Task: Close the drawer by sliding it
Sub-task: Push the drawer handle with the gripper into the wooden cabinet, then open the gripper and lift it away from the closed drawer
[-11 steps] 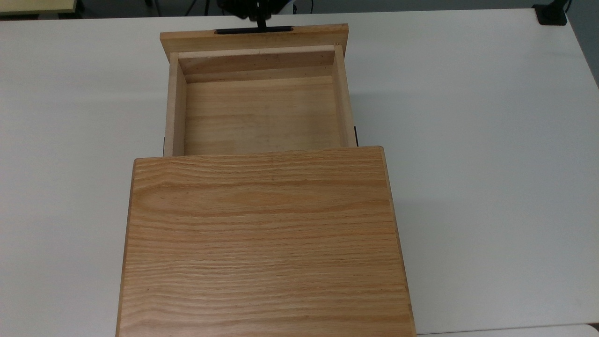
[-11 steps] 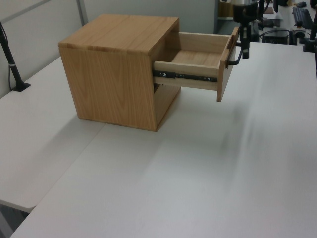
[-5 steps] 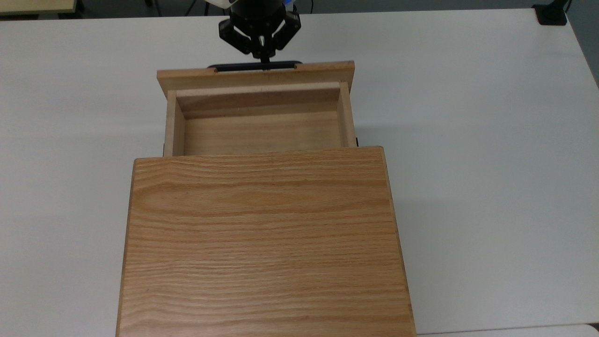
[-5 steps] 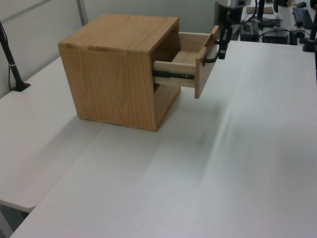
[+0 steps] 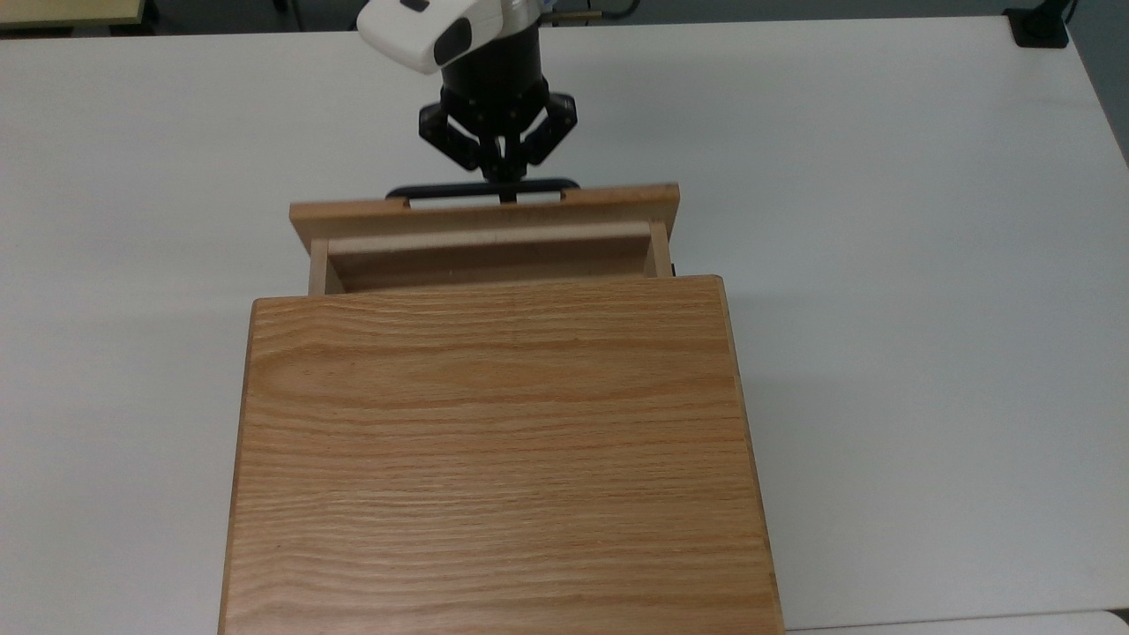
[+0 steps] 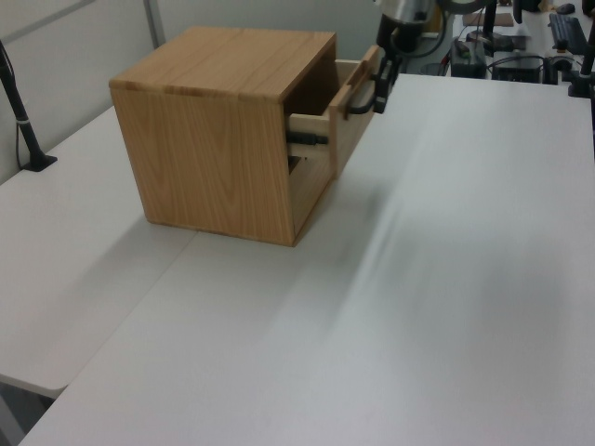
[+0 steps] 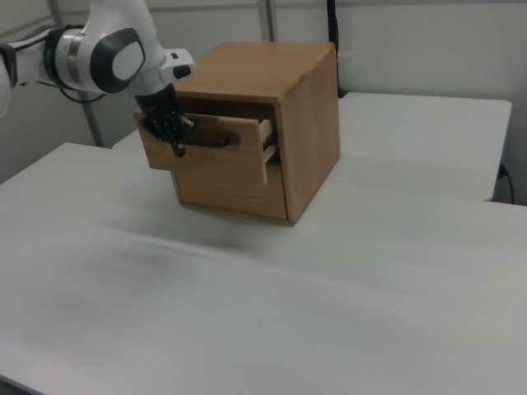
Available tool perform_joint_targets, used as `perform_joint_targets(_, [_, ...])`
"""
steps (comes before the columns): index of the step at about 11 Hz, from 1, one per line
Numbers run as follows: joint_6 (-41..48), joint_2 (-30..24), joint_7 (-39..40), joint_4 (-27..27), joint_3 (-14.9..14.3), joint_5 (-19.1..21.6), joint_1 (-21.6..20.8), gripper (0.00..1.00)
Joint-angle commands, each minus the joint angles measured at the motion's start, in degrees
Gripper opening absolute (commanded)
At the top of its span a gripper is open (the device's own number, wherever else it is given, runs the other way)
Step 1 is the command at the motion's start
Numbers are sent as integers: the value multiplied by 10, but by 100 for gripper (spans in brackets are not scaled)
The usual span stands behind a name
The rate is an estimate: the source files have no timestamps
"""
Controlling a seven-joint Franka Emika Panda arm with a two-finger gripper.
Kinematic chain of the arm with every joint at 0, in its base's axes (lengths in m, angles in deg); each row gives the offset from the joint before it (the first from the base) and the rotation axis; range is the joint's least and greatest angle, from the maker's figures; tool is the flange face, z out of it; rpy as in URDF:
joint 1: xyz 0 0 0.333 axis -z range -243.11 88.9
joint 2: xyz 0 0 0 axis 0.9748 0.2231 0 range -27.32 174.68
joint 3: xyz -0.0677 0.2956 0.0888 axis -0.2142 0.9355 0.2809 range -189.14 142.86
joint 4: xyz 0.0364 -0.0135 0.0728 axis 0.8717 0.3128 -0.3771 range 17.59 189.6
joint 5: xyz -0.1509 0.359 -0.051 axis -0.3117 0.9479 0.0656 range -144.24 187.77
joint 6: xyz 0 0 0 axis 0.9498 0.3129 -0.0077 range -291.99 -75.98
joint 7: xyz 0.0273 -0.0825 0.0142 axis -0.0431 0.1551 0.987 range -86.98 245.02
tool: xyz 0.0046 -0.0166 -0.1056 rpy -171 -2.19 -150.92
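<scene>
The drawer (image 5: 483, 220) is a light oak box sticking a short way out of the oak cabinet (image 5: 494, 459); just a narrow strip of its inside shows in the top view. Its slim black bar handle (image 5: 441, 190) runs across the front panel. My gripper (image 5: 505, 187) is shut, and its joined fingertips press against the middle of the handle. In the left view, the gripper (image 6: 381, 91) sits at the drawer (image 6: 342, 149) front, with a black slide rail showing beside it. In the right view, the gripper (image 7: 179, 148) touches the handle (image 7: 216, 141) from the right view's left.
The cabinet (image 7: 309, 123) stands on a broad white table (image 5: 882, 309). A black clamp base (image 5: 1039, 26) sits at the table's far corner in the top view. A black pole (image 6: 20, 111) rises at the left view's left edge. Office clutter lies behind the arm.
The drawer has slid most of the way into the cabinet over the last second. The shut gripper has followed it, staying against the handle.
</scene>
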Motion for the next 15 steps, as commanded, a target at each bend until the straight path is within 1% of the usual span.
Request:
perform_joint_targets(1, [-73,33,-19,-24,-9,19,-8,0])
perform_joint_targets(3, [-144,47,-41,-25,-10,18,-4,0])
perform_joint_targets(6, [-157,91,-57,-82,-14,18,-2,0])
perform_joint_targets(9, [-157,91,-62,-83,-14,19,-1,0])
perform_joint_targets(10, [-151,82,-60,-79,-14,19,0,0])
perform_joint_targets(11, [-120,56,-55,-53,-14,19,4,4])
perform_joint_targets(12, [-62,24,-55,-37,-14,19,14,15])
perform_joint_targets(13, [26,2,-53,-37,-14,19,25,44])
perform_joint_targets(14, [103,-16,-45,-38,-14,13,33,84])
perform_joint_targets(15, [163,-37,-31,-37,-14,11,37,100])
